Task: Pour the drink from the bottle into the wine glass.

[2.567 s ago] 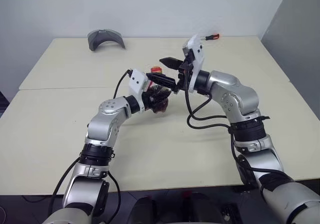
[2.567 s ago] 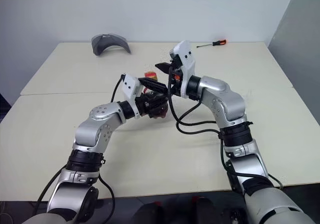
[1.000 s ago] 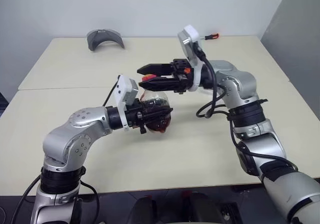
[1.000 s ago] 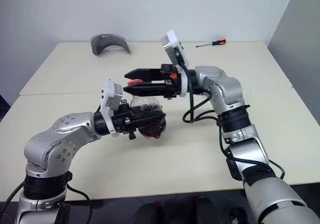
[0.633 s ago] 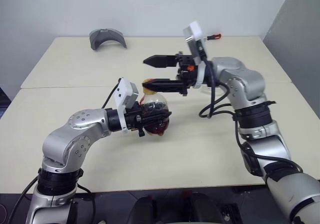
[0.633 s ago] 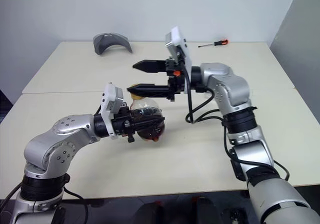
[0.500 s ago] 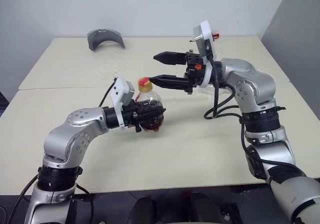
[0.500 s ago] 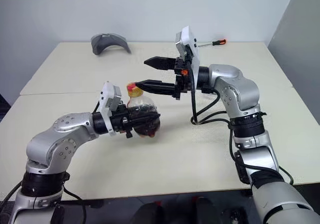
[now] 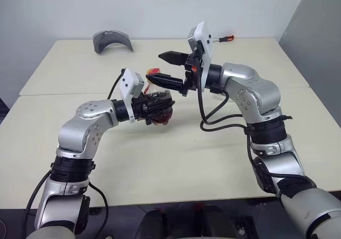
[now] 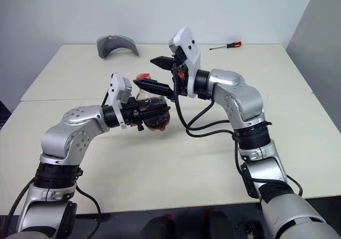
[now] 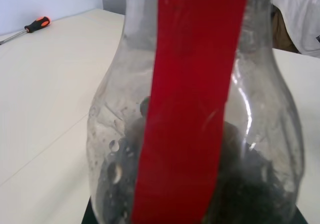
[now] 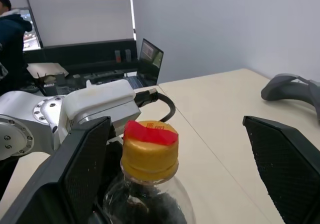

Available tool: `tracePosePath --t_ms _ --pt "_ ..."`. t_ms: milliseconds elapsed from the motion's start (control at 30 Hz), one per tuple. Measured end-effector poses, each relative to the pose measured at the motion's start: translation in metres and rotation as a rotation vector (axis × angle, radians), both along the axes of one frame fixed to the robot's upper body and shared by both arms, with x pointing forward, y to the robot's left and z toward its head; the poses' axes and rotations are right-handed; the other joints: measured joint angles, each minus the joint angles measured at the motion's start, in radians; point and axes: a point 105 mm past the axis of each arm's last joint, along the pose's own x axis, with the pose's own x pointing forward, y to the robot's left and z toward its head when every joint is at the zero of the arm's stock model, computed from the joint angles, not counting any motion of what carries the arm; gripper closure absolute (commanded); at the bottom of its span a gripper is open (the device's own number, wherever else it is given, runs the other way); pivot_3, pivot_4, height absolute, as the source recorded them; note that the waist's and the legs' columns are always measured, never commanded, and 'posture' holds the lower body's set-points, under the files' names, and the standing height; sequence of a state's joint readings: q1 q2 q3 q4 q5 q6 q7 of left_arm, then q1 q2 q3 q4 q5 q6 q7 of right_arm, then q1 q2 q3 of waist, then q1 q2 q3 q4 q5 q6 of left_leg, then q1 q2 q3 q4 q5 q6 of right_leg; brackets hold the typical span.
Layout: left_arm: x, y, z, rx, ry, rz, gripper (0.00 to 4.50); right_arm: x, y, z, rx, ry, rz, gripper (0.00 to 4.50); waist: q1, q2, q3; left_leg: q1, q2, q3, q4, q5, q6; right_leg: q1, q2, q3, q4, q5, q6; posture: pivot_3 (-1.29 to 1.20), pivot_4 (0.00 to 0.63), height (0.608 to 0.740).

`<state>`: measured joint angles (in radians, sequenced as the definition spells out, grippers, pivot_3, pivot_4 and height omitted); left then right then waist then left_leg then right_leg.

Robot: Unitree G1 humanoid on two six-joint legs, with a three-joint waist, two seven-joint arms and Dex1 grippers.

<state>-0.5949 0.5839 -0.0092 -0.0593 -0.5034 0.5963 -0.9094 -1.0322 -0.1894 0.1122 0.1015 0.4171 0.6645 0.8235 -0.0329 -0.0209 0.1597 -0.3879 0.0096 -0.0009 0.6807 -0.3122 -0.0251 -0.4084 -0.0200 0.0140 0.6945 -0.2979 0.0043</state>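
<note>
Here the left pincer (image 9: 155, 106) clenches the bottle (image 10: 154, 112) above the table (image 9: 176, 148); the right pincer (image 12: 177, 169), released, flanks its cap (image 12: 150, 149).

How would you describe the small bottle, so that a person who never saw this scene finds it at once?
Look over the middle of the beige table, where the two robot arms meet. The left gripper is shut on a small squat clear plastic bottle of dark brown drink. Its yellow screw cap with red tape, framed by the open right gripper, sets it apart.
</note>
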Motion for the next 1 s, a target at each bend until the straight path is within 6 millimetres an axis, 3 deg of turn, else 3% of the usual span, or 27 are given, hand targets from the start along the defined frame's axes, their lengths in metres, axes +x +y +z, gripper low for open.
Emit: tracePosePath --t_ms 267,767,833,933,1000 --pt "0.002 -0.003 0.002 -0.003 -0.011 -0.017 3.17 0.002 0.007 0.002 0.002 0.000 -0.006 0.00 0.000 0.000 0.000 -0.003 0.000 -0.001 0.001 0.000 0.000 -0.003 0.000 0.000 0.002 0.000 0.000 0.00 0.150 0.740" --pt "0.003 -0.004 0.001 -0.005 -0.006 -0.012 3.18 0.014 -0.011 -0.001 -0.070 -0.050 -0.006 0.00 0.000 0.000 0.000 -0.005 0.000 -0.001 0.001 0.000 0.000 -0.004 0.000 -0.001 0.002 0.000 0.000 0.00 0.150 0.740" --pt "0.004 -0.003 0.000 -0.004 -0.005 0.000 3.19 0.016 -0.018 -0.001 -0.085 -0.059 -0.005 0.00 0.000 0.000 0.000 -0.005 0.000 -0.001 0.001 0.000 0.000 -0.004 0.000 -0.001 0.002 0.000 0.000 0.00 0.150 0.740" --pt "0.000 -0.003 0.000 -0.004 -0.014 -0.008 3.19 0.035 -0.052 -0.004 -0.125 -0.039 -0.125 0.00 0.003 0.000 0.000 -0.005 0.000 -0.001 0.002 0.000 0.000 -0.004 -0.001 -0.001 0.001 0.000 0.000 0.00 0.150 0.740" --pt "-0.003 -0.003 0.001 0.001 -0.020 -0.019 3.20 0.040 -0.064 -0.005 -0.134 -0.026 -0.161 0.00 0.003 0.000 0.000 -0.006 0.000 -0.001 0.002 0.000 0.000 -0.004 -0.001 -0.001 0.001 0.000 0.000 0.00 0.150 0.740"
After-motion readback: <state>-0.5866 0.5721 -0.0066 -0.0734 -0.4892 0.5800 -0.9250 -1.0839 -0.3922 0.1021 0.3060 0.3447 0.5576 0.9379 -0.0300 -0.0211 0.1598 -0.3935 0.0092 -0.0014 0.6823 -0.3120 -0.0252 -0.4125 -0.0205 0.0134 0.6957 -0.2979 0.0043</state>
